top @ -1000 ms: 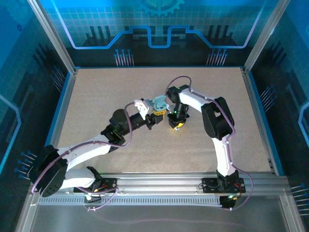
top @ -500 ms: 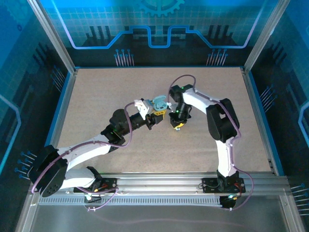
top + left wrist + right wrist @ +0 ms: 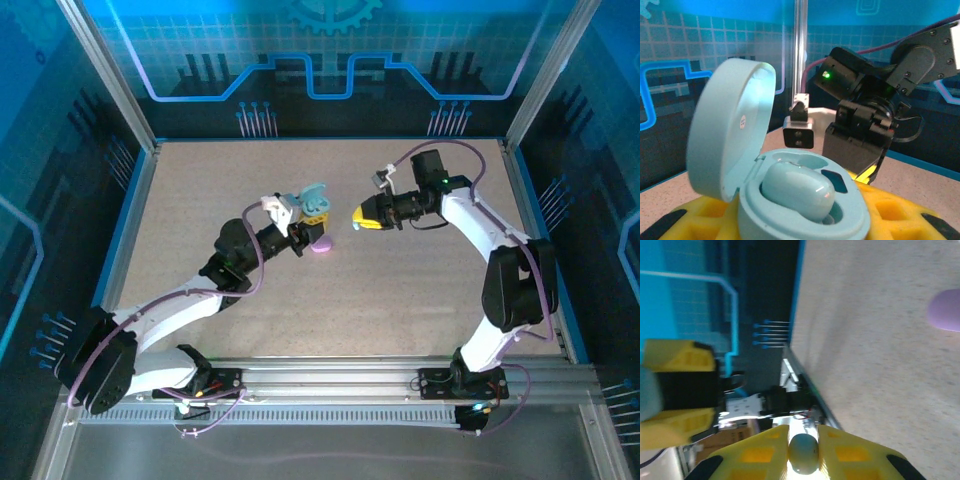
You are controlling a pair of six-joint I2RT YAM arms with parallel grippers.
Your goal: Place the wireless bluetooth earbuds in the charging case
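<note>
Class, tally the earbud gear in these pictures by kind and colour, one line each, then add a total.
Teal charging case, open: 1
Teal earbuds: 2, the seated earbud in that case and the held earbud in the right tool
Purple case: 1
Total: 4
</note>
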